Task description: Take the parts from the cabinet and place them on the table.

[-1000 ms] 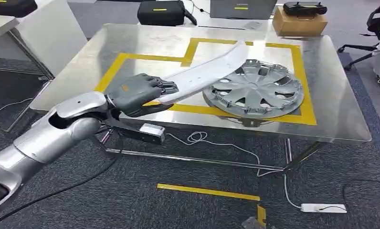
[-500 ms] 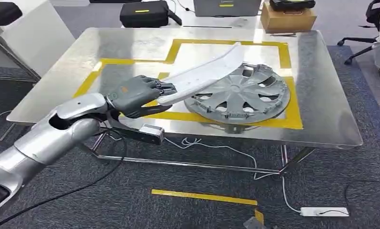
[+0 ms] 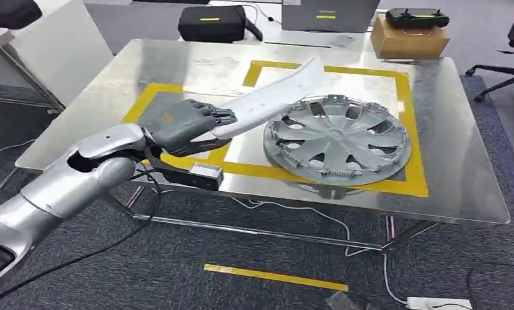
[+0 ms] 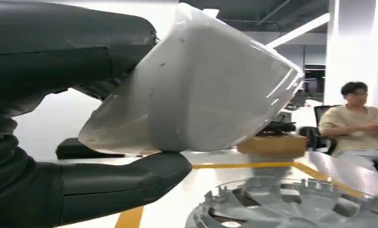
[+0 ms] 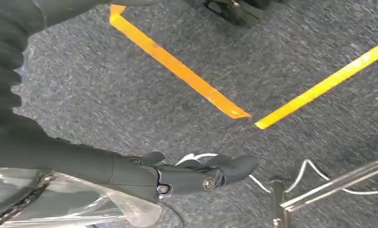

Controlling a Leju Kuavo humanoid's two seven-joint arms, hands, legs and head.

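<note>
Steel is what the table (image 3: 177, 64) is made of, and yellow tape (image 3: 414, 129) is marking a frame on it; inside that frame the grey wheel cover (image 3: 337, 139) is lying flat. The left hand (image 3: 185, 126) is gripping one end of the long white panel (image 3: 267, 100), thumb under and fingers over it; the panel is reaching up and away from the hand, its far end hanging above the table just beside the wheel cover, not touching it. The right hand (image 5: 196, 173) is hanging over grey carpet (image 5: 130, 85) with orange tape lines, fingers stretched out; whether it is holding the clear film near it, I cannot tell.
</note>
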